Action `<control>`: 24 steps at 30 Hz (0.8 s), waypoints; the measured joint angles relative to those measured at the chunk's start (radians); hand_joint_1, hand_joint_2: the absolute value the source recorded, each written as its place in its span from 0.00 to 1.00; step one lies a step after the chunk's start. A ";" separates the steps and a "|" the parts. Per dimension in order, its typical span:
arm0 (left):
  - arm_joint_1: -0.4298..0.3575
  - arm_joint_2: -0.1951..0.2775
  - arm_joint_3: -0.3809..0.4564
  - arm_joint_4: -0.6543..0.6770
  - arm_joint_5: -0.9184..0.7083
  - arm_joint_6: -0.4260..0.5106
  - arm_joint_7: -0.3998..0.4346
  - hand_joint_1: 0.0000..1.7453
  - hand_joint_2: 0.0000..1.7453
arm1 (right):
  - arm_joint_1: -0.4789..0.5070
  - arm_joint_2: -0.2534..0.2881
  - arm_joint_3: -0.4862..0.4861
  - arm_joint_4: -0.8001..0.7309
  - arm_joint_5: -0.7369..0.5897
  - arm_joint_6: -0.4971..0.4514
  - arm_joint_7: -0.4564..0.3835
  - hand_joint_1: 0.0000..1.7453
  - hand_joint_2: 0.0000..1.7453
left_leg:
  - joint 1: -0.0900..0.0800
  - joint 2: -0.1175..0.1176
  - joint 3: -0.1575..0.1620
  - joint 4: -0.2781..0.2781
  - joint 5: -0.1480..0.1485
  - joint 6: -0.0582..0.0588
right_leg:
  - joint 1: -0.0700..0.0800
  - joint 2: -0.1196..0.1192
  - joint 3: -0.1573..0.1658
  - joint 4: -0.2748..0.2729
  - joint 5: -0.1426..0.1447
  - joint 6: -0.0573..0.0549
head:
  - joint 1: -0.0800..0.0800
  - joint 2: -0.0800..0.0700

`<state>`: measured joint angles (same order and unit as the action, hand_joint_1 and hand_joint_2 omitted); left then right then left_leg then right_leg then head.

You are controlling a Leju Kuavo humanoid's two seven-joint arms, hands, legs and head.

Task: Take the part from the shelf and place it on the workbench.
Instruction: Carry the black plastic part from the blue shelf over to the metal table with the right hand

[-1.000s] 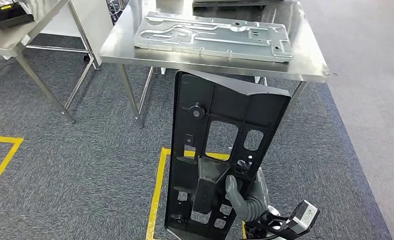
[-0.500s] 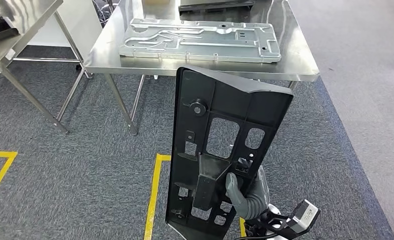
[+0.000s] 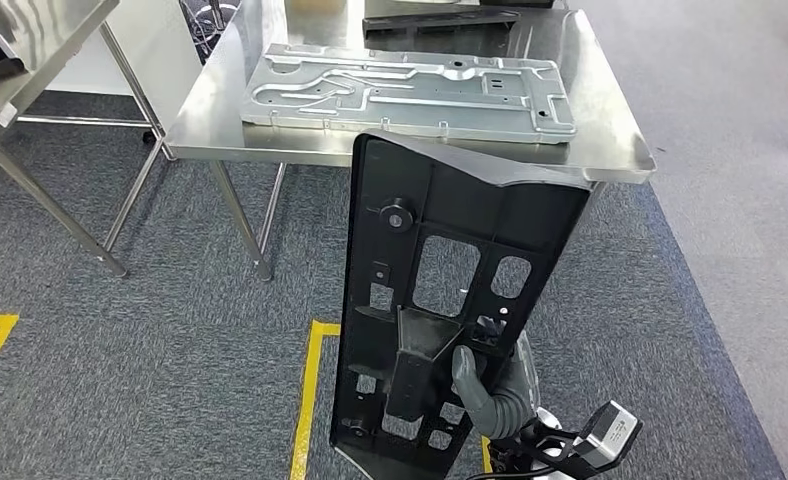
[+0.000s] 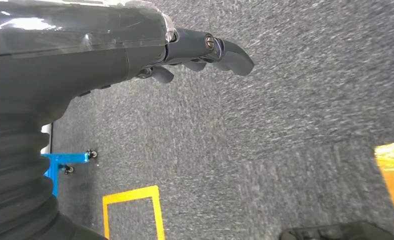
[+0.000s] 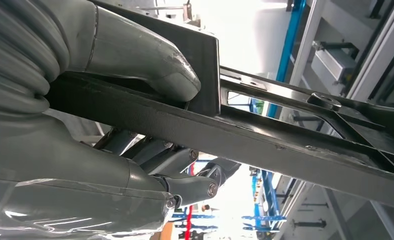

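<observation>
Head view is showing the right hand [image 3: 490, 395] grasping the part [image 3: 450, 300], a long black plastic panel with cut-outs, near its lower end; the thumb is pressing on the panel's face beside a raised rib, and the part is standing almost upright in the air above the grey carpet [image 3: 150, 340], its top edge overlapping the near edge of the workbench [image 3: 615, 130]. The workbench is carrying a flat metal plate [image 3: 410, 90] and, behind it, a dark item [image 3: 440, 20] too cut off to identify. Yellow tape [image 3: 310, 400] is marking the carpet below the part. Right wrist view is showing the thumb [image 5: 150, 60] on one side of the part [image 5: 265, 140] and the fingers [image 5: 180, 170] curling behind it. Left wrist view is showing the left hand [image 4: 195, 50] hanging over carpet, holding nothing, fingers loosely extended
</observation>
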<state>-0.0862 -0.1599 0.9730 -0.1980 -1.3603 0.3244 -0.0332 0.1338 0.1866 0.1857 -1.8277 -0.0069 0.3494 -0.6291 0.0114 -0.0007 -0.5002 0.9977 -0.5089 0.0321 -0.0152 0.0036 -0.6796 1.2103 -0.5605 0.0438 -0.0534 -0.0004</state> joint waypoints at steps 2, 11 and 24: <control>0.000 -0.001 0.000 0.000 0.000 0.000 0.000 0.00 1.00 | 0.000 0.000 0.000 0.000 0.000 0.000 0.000 1.00 1.00 | 0.000 0.000 0.027 -0.001 -0.022 -0.008 | 0.003 -0.008 0.029 -0.126 0.100 -0.010 | 0.000 0.000; -0.006 -0.001 0.000 0.000 0.003 -0.003 0.003 0.00 1.00 | -0.005 0.001 0.003 0.001 0.000 0.001 -0.001 1.00 1.00 | 0.002 0.006 -0.060 0.216 -0.095 -0.050 | 0.015 -0.002 0.113 -0.205 0.095 -0.073 | 0.001 0.000; 0.005 0.001 0.002 0.000 -0.001 -0.007 0.006 0.00 1.00 | 0.000 0.001 0.004 0.001 0.007 -0.004 -0.003 1.00 1.00 | -0.010 -0.004 -0.075 0.001 0.074 0.002 | 0.024 0.011 0.183 -0.124 0.025 -0.034 | 0.001 0.000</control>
<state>-0.0813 -0.1591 0.9747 -0.1980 -1.3609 0.3173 -0.0268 0.1334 0.1872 0.1897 -1.8263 0.0002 0.3459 -0.6325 0.0012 -0.0045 -0.5750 0.9986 -0.4349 0.0337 0.0083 0.0146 -0.4969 1.0868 -0.5356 0.0099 -0.0524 -0.0004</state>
